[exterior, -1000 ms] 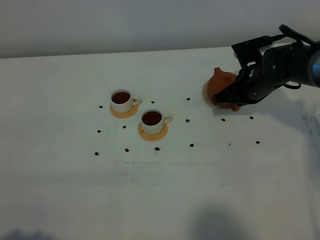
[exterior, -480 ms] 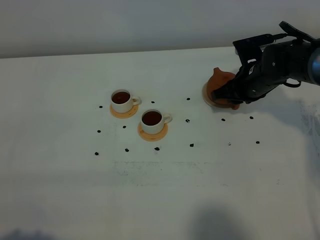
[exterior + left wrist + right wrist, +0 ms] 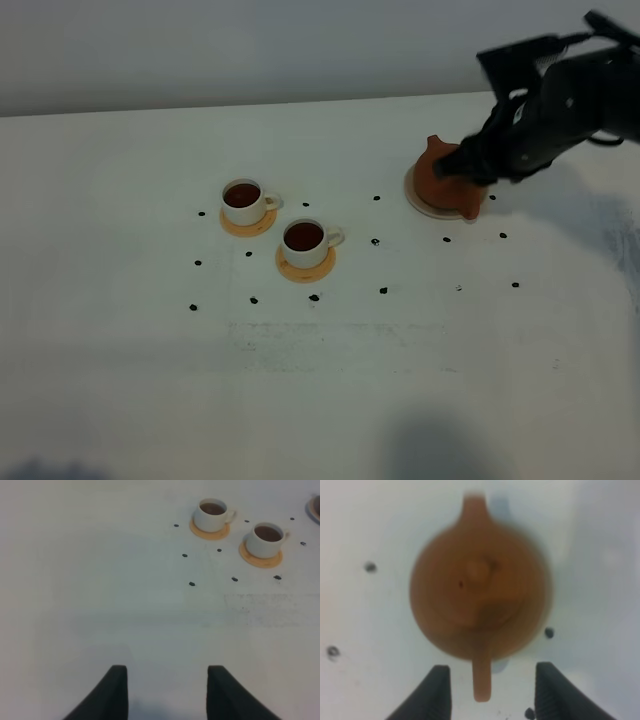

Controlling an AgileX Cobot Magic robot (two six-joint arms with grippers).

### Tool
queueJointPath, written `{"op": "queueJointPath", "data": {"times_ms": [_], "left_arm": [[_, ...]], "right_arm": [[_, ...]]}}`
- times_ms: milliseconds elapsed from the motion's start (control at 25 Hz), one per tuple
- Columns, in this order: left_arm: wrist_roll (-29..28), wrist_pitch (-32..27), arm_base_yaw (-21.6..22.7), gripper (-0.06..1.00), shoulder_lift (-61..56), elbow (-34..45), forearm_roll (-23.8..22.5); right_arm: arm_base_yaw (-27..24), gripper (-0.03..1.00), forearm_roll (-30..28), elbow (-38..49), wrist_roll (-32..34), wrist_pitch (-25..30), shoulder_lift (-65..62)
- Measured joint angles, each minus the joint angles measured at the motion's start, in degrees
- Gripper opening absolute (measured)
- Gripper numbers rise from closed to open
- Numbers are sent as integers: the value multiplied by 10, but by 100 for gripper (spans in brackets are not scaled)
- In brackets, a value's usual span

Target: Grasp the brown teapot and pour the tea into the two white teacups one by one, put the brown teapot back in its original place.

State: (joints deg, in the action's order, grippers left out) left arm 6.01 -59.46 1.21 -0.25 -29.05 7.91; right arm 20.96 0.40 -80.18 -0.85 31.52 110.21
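The brown teapot stands upright on the cream saucer, its original place, at the right rear of the table. My right gripper hovers just above the pot's handle side. In the right wrist view the teapot is seen from above, and its handle lies between the open gripper fingers with a gap on each side. The two white teacups hold dark tea and sit on tan coasters. My left gripper stands open over bare table, with the teacups far ahead.
Several small dark dots are scattered on the white table around the cups and the saucer. Tan coasters lie under the cups. The table's back edge meets a grey wall.
My right gripper has opened, let go of the teapot's handle and lifted up and back. The teapot stays on the saucer. The cups have not moved.
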Motion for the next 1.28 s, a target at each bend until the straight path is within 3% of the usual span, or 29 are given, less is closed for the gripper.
{"op": "queueJointPath", "data": {"times_ms": [240, 400, 680, 1080, 1280], "left_arm": [[0, 0, 0, 43, 0, 0, 0], [0, 0, 0, 43, 0, 0, 0], [0, 0, 0, 43, 0, 0, 0], [1, 0, 0, 43, 0, 0, 0], [1, 0, 0, 43, 0, 0, 0]], "right_arm": [[-14, 38, -4, 77, 3, -25, -134], [-26, 38, -9, 143, 5, -8, -229], [-46, 38, -16, 239, 8, 66, -411], [-51, 38, -32, 302, 8, 247, -634], [-51, 38, -40, 363, 8, 254, -769]]}}
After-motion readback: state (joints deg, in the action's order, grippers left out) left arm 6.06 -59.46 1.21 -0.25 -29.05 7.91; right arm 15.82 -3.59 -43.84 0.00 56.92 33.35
